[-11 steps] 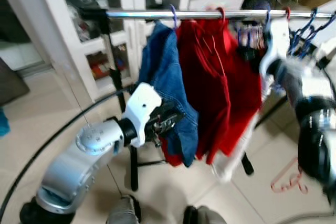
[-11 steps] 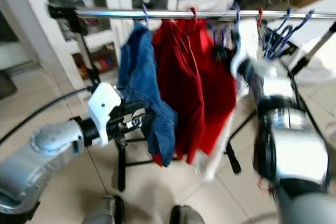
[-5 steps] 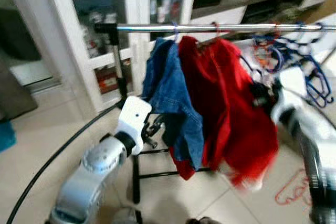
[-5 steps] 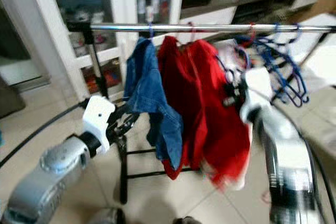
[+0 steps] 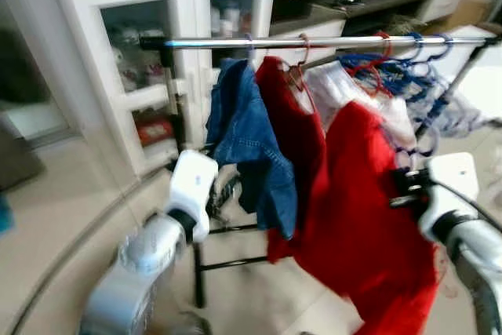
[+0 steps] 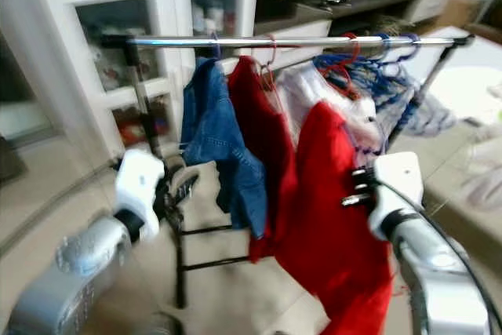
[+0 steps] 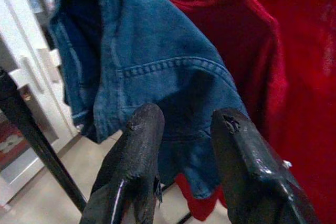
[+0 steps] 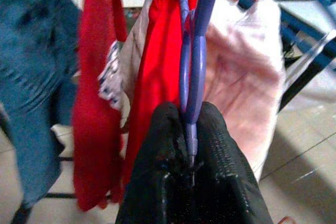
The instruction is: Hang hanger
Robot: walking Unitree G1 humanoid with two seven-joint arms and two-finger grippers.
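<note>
a white cabinet (image 5: 149, 5) with glass doors stands behind a clothes rack, whose chrome rail (image 5: 314, 41) runs level across the scene on a black post (image 5: 179, 139). the floor (image 5: 55, 233) is pale tile.

on the rail hang, from the robot's left to right, a blue denim shirt (image 5: 251, 139), a red shirt (image 5: 294, 154), a white garment (image 5: 345, 88) on a red hanger, and a bunch of bare blue hangers (image 5: 423, 68).

a second red garment (image 5: 369, 217) hangs lower and in front of the rail, beside the white one. it sits on a purple hanger (image 8: 193, 51) that is off the rail, carried by the right arm.

the left arm reaches forward, its white wrist just below the denim shirt. the left gripper (image 7: 181, 129) is parted with nothing between its fingers (image 7: 139, 150), and the denim hem hangs just beyond them.

the right gripper (image 8: 190, 145) is clamped tight on the lower part of the purple hanger's hook, the two strands of it rising from between the fingers. in the head views its white wrist (image 5: 447, 194) sits against the edge of the carried red garment, below rail height.

both head views are somewhat blurred.
</note>
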